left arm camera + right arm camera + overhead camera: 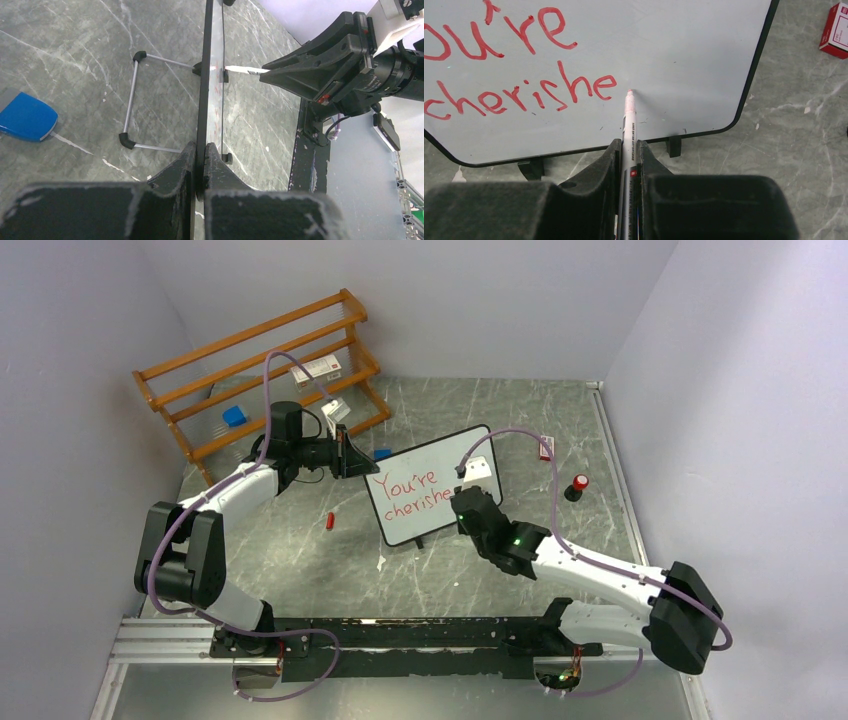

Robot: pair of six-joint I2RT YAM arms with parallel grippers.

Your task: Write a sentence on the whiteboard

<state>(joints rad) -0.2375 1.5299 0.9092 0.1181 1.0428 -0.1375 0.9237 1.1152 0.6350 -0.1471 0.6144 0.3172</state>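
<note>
The whiteboard (430, 485) stands tilted on its feet at the table's middle, black-framed. Red lettering (519, 65) on it reads "You're" and, below, "cherishe". My left gripper (347, 457) is shut on the board's left edge (204, 100), seen edge-on in the left wrist view between the fingertips (202, 157). My right gripper (628, 150) is shut on a white marker (628, 125); its red tip touches the board just right of the last "e". The right gripper also shows in the top view (470, 502), in front of the board's lower right part.
A wooden rack (265, 365) stands at the back left with a blue item (234, 416). A red marker cap (331, 522) lies left of the board. A red-topped black piece (577, 486) and a small red box (545, 448) sit at the right. A blue eraser (27, 120) lies behind the board.
</note>
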